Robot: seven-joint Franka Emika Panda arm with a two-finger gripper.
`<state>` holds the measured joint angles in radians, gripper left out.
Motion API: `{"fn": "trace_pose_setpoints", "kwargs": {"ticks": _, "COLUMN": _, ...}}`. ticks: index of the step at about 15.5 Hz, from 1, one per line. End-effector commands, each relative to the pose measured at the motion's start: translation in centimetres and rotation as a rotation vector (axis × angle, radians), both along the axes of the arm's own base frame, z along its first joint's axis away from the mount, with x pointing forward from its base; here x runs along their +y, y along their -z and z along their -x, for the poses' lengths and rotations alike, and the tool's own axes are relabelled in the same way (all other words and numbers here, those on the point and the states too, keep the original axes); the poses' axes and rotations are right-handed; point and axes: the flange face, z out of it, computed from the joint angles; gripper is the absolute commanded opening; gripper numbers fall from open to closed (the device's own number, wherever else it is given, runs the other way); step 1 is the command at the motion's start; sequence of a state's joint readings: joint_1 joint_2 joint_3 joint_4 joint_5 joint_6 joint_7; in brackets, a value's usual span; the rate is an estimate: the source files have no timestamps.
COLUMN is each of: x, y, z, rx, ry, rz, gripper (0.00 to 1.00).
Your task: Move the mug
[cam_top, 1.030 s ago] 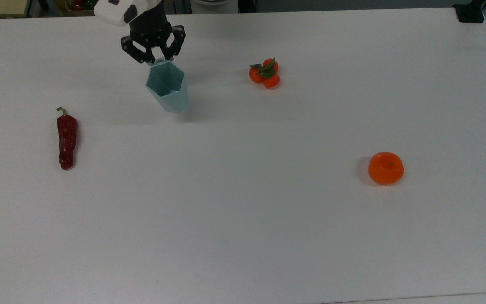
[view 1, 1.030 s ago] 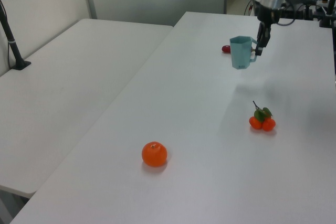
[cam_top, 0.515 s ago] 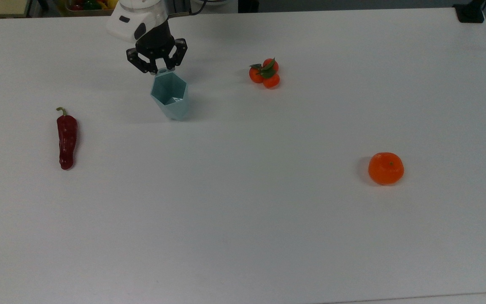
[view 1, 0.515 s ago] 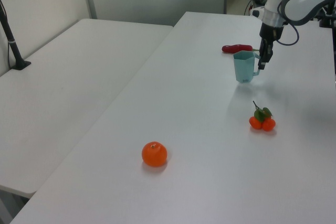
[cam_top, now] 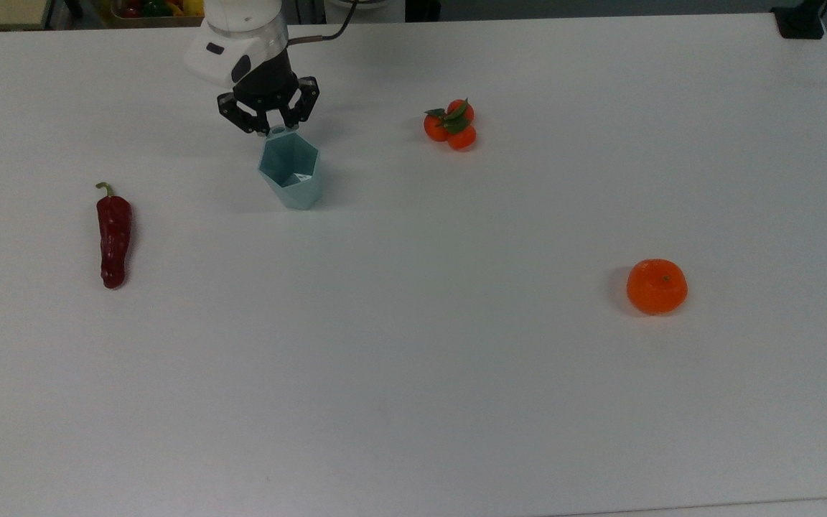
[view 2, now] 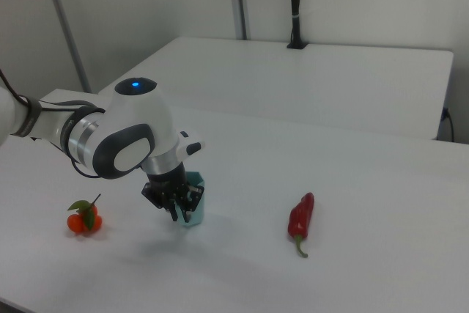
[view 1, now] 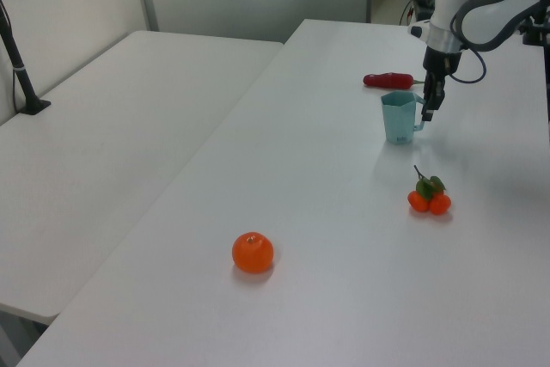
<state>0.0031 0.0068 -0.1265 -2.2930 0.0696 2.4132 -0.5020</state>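
1. Chili pepper (cam_top: pixel 113 235): well off to the gripper's side, on the top view's left. We see no risk there unless we carry the mug far that way.
2. Gripper (cam_top: pixel 270 129): fingers pinched in narrow on the mug's small handle, hand pointing down, sitting at the far edge of the mug in the top view.
3. Mug (cam_top: pixel 290 171): directly below and in front of the gripper, upright, and its base looks to be on the table (cam_top: pixel 413 373), though we can't confirm full contact. Left view agrees: mug (view 1: pixel 400 117) stands just beside the gripper (view 1: pixel 429 107).
4. Risk: grip is on a thin handle, off the mug's centre. If we lift or swing quickly, the mug could pivot in the fingers and tilt.
5. Risk: if we release while it isn't fully seated, the tapered base could rock or tip.
6. Risk: retreating sideways could hook the handle and drag the mug; we'd pull straight up.
7. Tangerine cluster (cam_top: pixel 451 125): near, on the top view's right of the gripper. A sideways move could knock it.
8. Orange (cam_top: pixel 657 286): well apart, no concern.
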Motion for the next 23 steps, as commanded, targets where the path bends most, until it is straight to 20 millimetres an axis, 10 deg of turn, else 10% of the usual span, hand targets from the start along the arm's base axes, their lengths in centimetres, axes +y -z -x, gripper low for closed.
{"fn": "trace_pose_setpoints", "kwargs": {"ticks": 1, "x": -0.2, "y": -0.1, "z": 0.4, "rx": -0.011, "ry": 0.003, "rz": 0.007, "gripper": 0.64}}
{"fn": "trace_pose_setpoints", "kwargs": {"ticks": 9, "x": -0.1, "y": -1.2, "z": 0.9, "rx": 0.034, "ry": 0.054, "rz": -0.011, "gripper": 1.0}}
{"fn": "trace_pose_setpoints", "kwargs": {"ticks": 18, "x": 0.9, "y": -13.1, "z": -0.5, "rx": 0.18, "ry": 0.212, "rz": -0.05, "gripper": 1.0}}
{"fn": "trace_pose_setpoints", "kwargs": {"ticks": 23, "x": 4.1, "y": -24.0, "z": -0.4, "rx": 0.205, "ry": 0.293, "rz": -0.058, "gripper": 1.0}}
